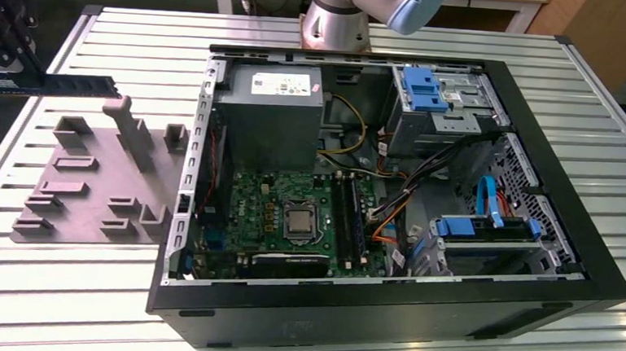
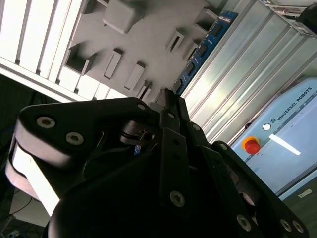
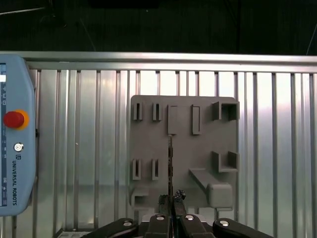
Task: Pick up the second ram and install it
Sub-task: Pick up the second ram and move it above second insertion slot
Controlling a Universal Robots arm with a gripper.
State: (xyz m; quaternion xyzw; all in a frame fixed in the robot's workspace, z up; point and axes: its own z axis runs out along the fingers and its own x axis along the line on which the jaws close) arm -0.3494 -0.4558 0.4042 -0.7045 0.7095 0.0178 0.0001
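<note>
The gripper [image 3: 171, 203] was clenched on the middle of the second ram [image 1: 52, 86]. The stick lay level at the upper part of the exterior view's left. It seemed to hang above the grey moulded tray [image 1: 84, 186] rather than rest in it. It was well apart from the open computer case [image 1: 568, 264] and the black memory slots [image 1: 345, 218] on the motherboard [image 1: 256, 209].

In the first wrist view the stick showed edge-on, running straight out from between the fingers [image 3: 158, 218] over the tray. In the second wrist view its blue face and row of chips showed.

The module looked light, thin and stiff, but probably fragile at its chips and contact edge. A firm pinch on its flat faces near the middle, clear of that edge, seemed the soundest hold.
</note>
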